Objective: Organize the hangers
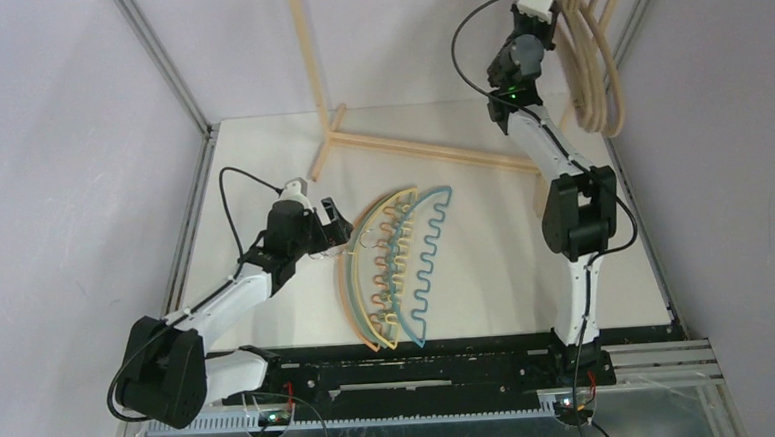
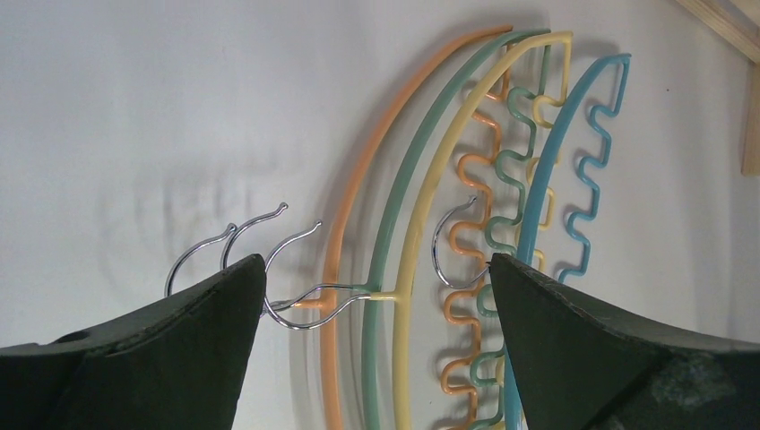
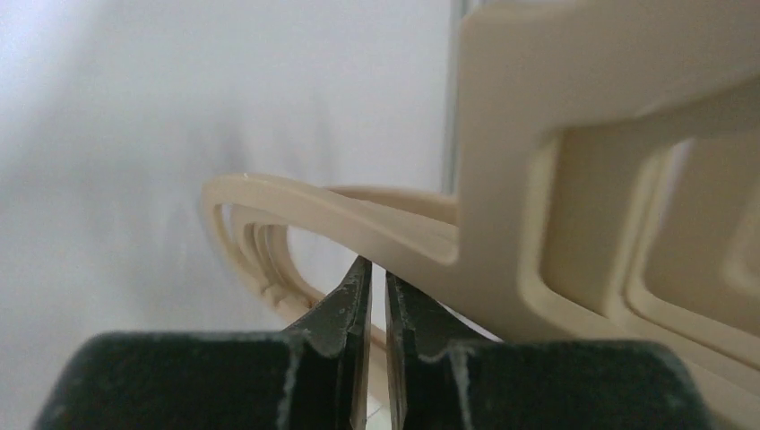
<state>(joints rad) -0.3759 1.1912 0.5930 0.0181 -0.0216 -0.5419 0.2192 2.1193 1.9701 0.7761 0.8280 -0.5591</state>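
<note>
Claws at two bunches of hangers

Left claw [image 2: 376, 260] stands wide apart, low over the counter [image 2: 134, 107]. The metal hooks [image 2: 237, 235] of the coloured hangers lie between and just beyond its fingers. Those four arched hangers lie flat and nested at mid-counter: orange hanger [image 2: 358, 179] nearest the claw, then green hanger [image 2: 403, 170], yellow hanger [image 2: 448, 152] and teal hanger [image 2: 547, 161].

Right claw [image 3: 376, 273] is raised at the far right corner, its fingers drawn nearly together with only a thin slit between. They pinch nothing. Just past its tips hang the pale wooden hangers [image 3: 502, 179], bunched close. The foot of the wooden rack [image 1: 430, 151] rests on the far part of the counter.
</note>
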